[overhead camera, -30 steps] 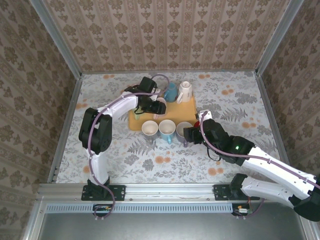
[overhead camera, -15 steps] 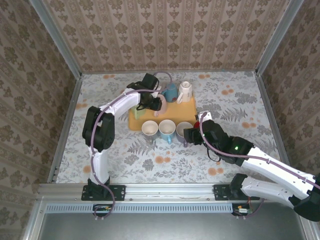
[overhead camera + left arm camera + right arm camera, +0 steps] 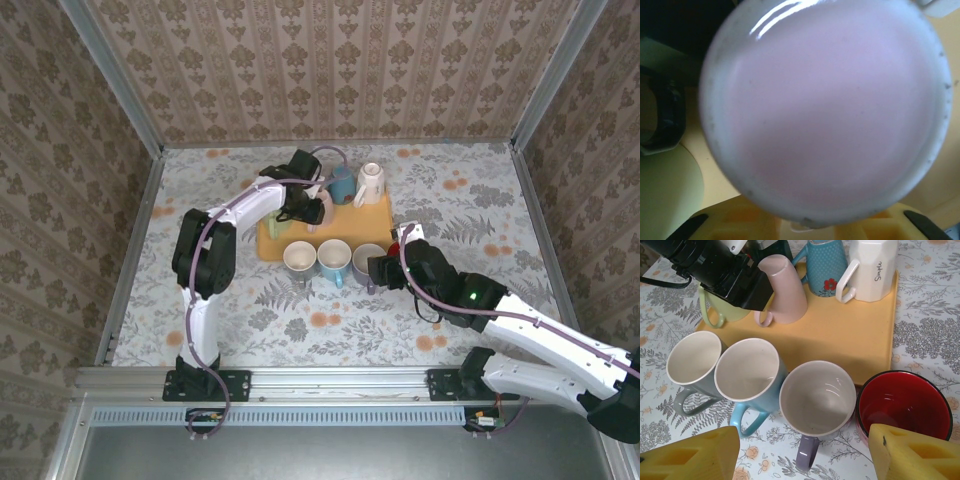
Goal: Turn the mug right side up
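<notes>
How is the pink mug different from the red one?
The pink mug is pale pink outside. The red mug is shiny red inside with a dark rim. The pink mug is upside down and leaning, but the red mug stands right side up, so you can look in. The pink mug sits on the yellow tray, and the red mug sits on the table beside the tray's near corner. Both are round mugs.

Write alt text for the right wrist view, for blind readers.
The left gripper is closing on a tilted pink mug on a yellow tray, beside a green mug, teal mug and white mug. Upright in front: grey mug, blue mug, purple mug, red mug.
</notes>
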{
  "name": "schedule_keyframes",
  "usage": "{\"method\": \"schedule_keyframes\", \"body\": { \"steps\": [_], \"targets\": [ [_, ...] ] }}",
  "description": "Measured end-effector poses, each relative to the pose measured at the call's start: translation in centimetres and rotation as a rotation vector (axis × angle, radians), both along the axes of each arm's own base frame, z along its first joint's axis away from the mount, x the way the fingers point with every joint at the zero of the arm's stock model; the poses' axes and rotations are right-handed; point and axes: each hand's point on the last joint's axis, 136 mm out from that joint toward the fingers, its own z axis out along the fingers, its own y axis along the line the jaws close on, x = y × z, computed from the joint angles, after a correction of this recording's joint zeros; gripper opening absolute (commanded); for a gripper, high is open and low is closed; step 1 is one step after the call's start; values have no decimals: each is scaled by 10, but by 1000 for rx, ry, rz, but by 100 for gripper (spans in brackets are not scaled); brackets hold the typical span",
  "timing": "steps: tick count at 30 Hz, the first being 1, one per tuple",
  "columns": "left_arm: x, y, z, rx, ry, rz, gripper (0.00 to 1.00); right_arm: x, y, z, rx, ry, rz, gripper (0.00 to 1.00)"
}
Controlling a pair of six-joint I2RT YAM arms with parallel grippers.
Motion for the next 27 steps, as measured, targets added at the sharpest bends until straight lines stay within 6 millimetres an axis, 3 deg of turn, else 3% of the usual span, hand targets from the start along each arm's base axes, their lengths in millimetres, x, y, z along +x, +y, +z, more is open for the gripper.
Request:
{"method": "schedule_keyframes", "body": {
  "steps": [6, 17, 21, 27],
  "targets": [
    [0, 0, 2, 5, -4, -8, 0, 0, 0, 1, 2, -1, 0, 70],
    [-4, 4, 10, 13, -18, -4, 0, -2, -3, 8, 20, -18, -1, 70],
    [-12, 10, 34, -4, -55, 0, 0, -3, -4, 11, 29, -24, -1, 70],
    [-29, 20, 104, -112, -204, 14, 0, -5, -5, 16, 47, -37, -1, 67]
  ]
}}
